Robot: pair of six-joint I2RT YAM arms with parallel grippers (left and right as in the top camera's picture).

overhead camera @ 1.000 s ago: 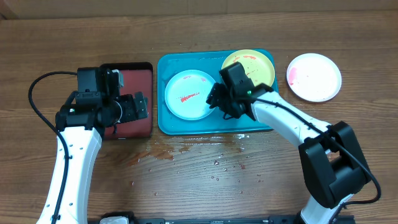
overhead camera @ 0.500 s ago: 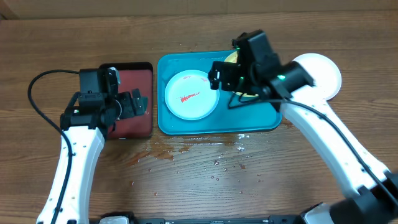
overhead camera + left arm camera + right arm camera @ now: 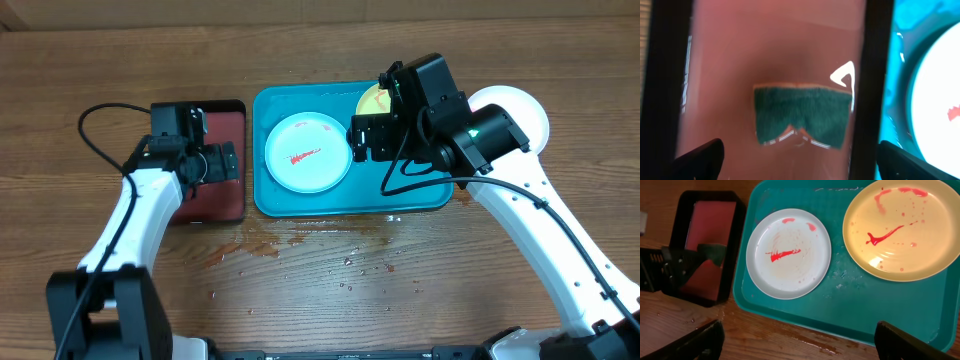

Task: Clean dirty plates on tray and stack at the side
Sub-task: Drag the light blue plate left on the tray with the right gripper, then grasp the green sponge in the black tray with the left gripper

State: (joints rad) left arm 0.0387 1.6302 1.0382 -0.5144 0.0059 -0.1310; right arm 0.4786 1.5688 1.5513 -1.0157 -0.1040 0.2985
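Looking down from overhead, you have the turquoise tray [image 3: 270, 200] in the middle of the bench [image 3: 450, 290], with two of the plates on it. The light blue plate [image 3: 307, 152] sits in the tray's left half, a red sauce streak across its white centre. The yellow-green plate [image 3: 372, 98] lies in the far right part of the tray. Your right arm covers most of it from above, but the right wrist view shows it nearly whole, marked with red smears and spots, and apart from the light blue plate. The white plate [image 3: 528, 108] rests on the bare bench just right of the tray, partly under the right arm.

Your right tool [image 3: 362, 138] hangs above the tray between the two plates there, its fingers spread wide with nothing between them, touching neither plate. Your left tool [image 3: 224, 163] hovers over the smaller black-rimmed tray [image 3: 225, 125], which sits just left of the turquoise one. Its fingers are also wide apart and empty. In the blurred left wrist view a dark green sponge [image 3: 800, 115] lies on that tray's reddish inside, ahead of the spread fingertips [image 3: 700, 155] and not gripped. Drops and a reddish wet patch [image 3: 290, 245] mark the bench in front of the turquoise tray.
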